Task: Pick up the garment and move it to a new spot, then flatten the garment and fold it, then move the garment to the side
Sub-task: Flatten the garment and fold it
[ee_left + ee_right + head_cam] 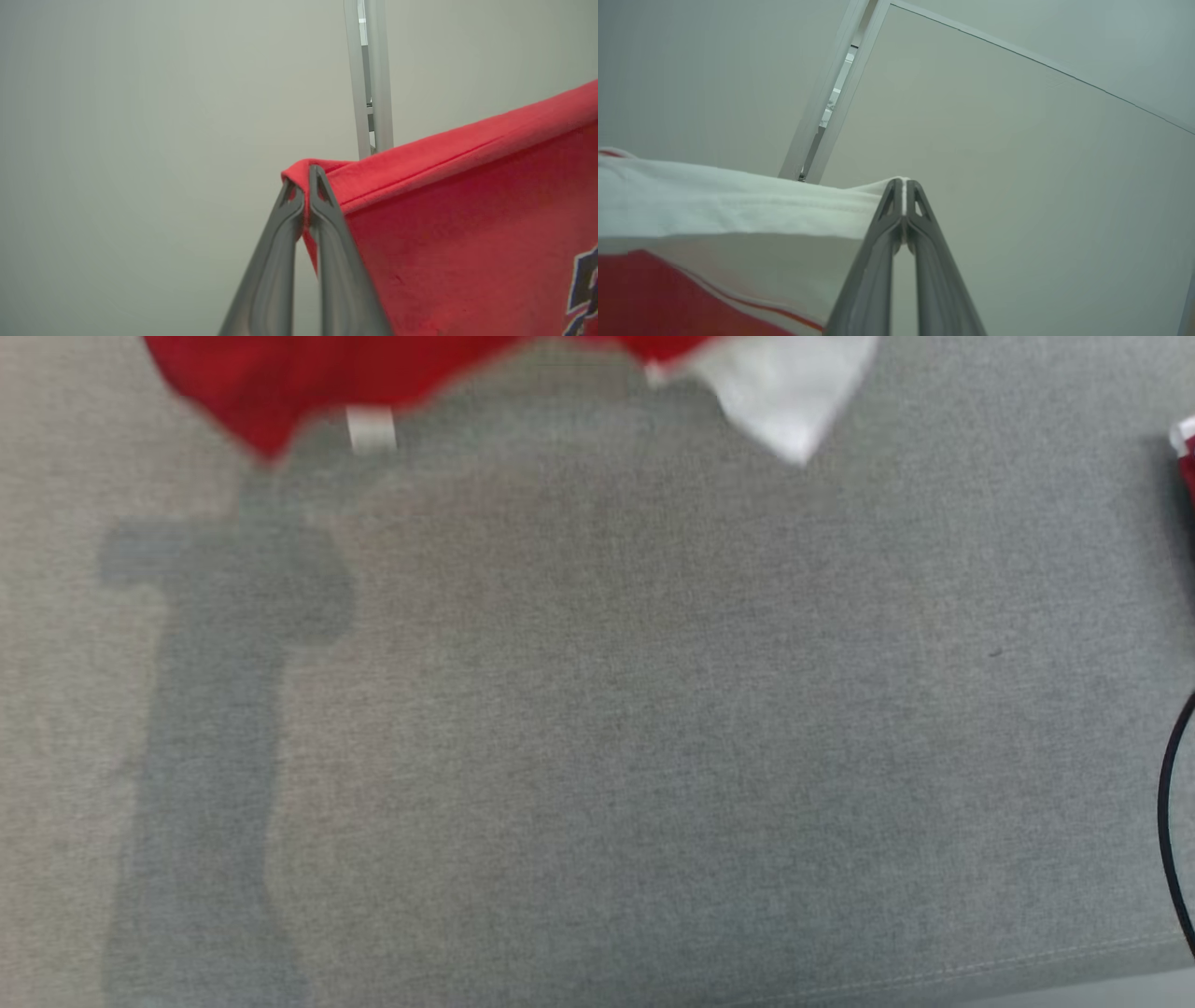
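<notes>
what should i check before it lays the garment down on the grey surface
1. Left gripper shut on the garment at its red corner: ok.
2. Right gripper shut on the white edge: ok.
3. Grey surface bare in the middle: ok.
4. Black cable at the right edge, apart from the middle: ok.
5. Top edge stretched flat between both grippers: cannot tell.
6. Lower hem hanging off the surface: cannot tell, blurred.

The garment [467,210] is soft, matt cloth; its red part is faintly fuzzy and its white hem [714,200] is smoother, with stitched seams. The desk [653,709] wears grey, coarse-woven fabric. The left end effector [307,179] and right end effector [904,186] look like smooth, matt grey plastic.
</notes>
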`<state>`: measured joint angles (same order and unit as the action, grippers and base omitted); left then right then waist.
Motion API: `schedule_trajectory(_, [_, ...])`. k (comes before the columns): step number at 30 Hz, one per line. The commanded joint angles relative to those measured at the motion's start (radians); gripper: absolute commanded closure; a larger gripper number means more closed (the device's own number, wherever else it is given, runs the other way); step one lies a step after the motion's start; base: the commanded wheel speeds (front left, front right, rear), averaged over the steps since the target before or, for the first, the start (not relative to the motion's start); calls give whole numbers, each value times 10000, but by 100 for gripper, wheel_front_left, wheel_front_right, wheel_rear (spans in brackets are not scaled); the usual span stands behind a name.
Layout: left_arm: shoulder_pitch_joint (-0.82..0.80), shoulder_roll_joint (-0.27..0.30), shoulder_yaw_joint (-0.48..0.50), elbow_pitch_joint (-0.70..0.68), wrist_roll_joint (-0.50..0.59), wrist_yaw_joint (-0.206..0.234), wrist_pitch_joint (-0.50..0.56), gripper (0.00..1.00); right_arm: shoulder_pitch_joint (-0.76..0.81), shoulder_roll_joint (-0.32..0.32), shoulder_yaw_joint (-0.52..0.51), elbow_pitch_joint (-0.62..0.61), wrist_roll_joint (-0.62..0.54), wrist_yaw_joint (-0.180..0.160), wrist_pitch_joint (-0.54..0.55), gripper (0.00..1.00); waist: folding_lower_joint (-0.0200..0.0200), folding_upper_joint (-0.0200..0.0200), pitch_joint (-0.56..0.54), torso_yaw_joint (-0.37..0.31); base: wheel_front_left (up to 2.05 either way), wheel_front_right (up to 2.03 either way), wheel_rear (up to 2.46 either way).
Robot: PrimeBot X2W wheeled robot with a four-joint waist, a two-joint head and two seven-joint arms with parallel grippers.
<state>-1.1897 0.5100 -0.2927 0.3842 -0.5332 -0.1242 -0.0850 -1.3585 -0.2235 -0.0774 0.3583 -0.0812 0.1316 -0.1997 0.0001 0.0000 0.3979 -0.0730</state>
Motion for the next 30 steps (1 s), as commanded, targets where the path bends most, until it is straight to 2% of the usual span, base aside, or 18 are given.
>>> schedule_trajectory(1, [-460, -12, 51, 266, 173, 18, -280, 100, -351, 37, -114, 206, -196, -21, -140, 100, -1, 0, 691, -299, 0, 0, 0])
schedule_trajectory(5, [-979, -271, 128, 1073, 217, 30, -1065, 100, -736, 126, -277, 720, -493, -22, -366, 100, -1, 0, 695, -208, 0, 0, 0])
schedule_trajectory(10, [128, -395, 15, 2101, -44, -17, -1476, 100, 493, 134, -343, 1086, -225, -25, -546, 100, -1, 0, 580, -125, 0, 0, 0])
schedule_trajectory(16, [2751, -903, 496, 3084, -731, -6, -1781, 100, 3359, 359, -344, 1123, 299, -34, -654, 100, -1, 0, 368, -125, 0, 0, 0])
schedule_trajectory(20, [4694, -1568, 1104, 3209, -884, -14, -1802, 100, 5583, 711, -318, 867, 785, -34, -655, 100, -1, 0, 95, -170, 0, 0, 0])
schedule_trajectory(22, [5592, -1863, 1398, 3081, -573, -3, -1806, 100, 6690, 810, -352, 623, 961, -35, -656, 100, -1, 0, -90, -159, 0, 0, 0])
schedule_trajectory(25, [6893, -2653, 1984, 2843, -368, 43, -1808, 100, 8294, 822, -176, 422, 1215, -33, -659, 100, -1, 0, -467, -122, 0, 0, 0])
schedule_trajectory(30, [8378, -3313, 2613, 2497, 197, -12, -1810, 100, 10044, 832, -92, 133, 1737, -33, -661, 100, -1, 0, -1069, -158, 0, 0, 0])
